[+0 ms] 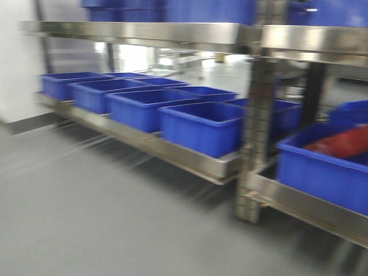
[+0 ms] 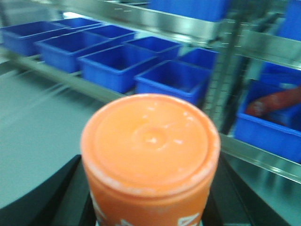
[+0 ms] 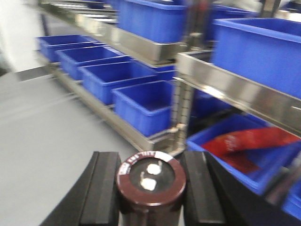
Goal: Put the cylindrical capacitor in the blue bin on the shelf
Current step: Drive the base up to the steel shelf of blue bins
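The cylindrical capacitor [image 3: 150, 181], dark brown with two silver terminals on its end, stands upright in my right gripper [image 3: 150, 172], which is shut on it with black pads [image 3: 104, 188] on both sides. My left gripper [image 2: 149, 193] is shut on an orange cylinder [image 2: 150, 141] that fills the left wrist view. Ahead stands the steel shelf [image 1: 172, 34], with a row of several blue bins [image 1: 201, 126] on its low ledge, all looking empty. The same row of blue bins [image 3: 146, 106] appears beyond the capacitor. Neither gripper shows in the front view.
A perforated upright post [image 1: 253, 126] divides the shelf. To its right, a blue bin [image 1: 322, 167] holds a red object [image 1: 342, 144]. More blue bins [image 3: 150, 19] sit on the upper ledge. Grey floor [image 1: 103, 207] lies in front of the shelf.
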Tool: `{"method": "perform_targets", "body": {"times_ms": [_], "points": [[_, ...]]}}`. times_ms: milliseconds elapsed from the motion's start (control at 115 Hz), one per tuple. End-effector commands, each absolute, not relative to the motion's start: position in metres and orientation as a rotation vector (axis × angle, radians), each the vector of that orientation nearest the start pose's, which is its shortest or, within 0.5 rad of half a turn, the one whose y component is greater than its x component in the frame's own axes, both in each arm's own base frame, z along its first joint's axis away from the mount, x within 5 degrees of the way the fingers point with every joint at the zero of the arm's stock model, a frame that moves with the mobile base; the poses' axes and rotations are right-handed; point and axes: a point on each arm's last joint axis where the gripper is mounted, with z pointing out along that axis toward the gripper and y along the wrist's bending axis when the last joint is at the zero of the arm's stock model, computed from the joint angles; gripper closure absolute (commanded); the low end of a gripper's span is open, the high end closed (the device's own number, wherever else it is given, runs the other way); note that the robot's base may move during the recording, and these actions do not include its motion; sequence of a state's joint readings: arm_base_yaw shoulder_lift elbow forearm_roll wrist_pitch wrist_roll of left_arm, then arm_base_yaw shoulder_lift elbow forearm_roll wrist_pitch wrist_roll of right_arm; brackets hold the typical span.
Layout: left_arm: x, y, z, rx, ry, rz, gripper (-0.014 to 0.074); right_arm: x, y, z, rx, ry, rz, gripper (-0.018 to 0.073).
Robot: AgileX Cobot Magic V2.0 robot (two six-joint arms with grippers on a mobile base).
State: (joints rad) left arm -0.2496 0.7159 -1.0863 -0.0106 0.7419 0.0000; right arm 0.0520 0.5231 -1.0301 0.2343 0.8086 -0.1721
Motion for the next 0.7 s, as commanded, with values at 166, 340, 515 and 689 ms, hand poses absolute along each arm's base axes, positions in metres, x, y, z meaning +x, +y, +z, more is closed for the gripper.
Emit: {"method": "perform_targets", "body": {"times_ms": [166,340,515,689], "points": [[0.1112,-0.0296,0.4455,0.227,1.816,-0.194,0.0707,0.0554,0.0177,0.4424,-0.173,1.723,0.172,0.0721],[0.1112,-0.0296,0.4455,0.227,1.816,-0.194,0.0707,0.0554,0.0177,0.4424,-0.173,1.723,0.172,0.0721],[0.1112,-0.0296,0.4455,0.227,1.816,-0.194,0.0707,0.0554,0.0177,0.4424,-0.173,1.723,0.172,0.0721],[0.1112,-0.0296,0.4455,0.227,1.816,-0.194,0.0707,0.0554,0.0177,0.4424,-0.173,1.723,0.172,0.0721]]}}
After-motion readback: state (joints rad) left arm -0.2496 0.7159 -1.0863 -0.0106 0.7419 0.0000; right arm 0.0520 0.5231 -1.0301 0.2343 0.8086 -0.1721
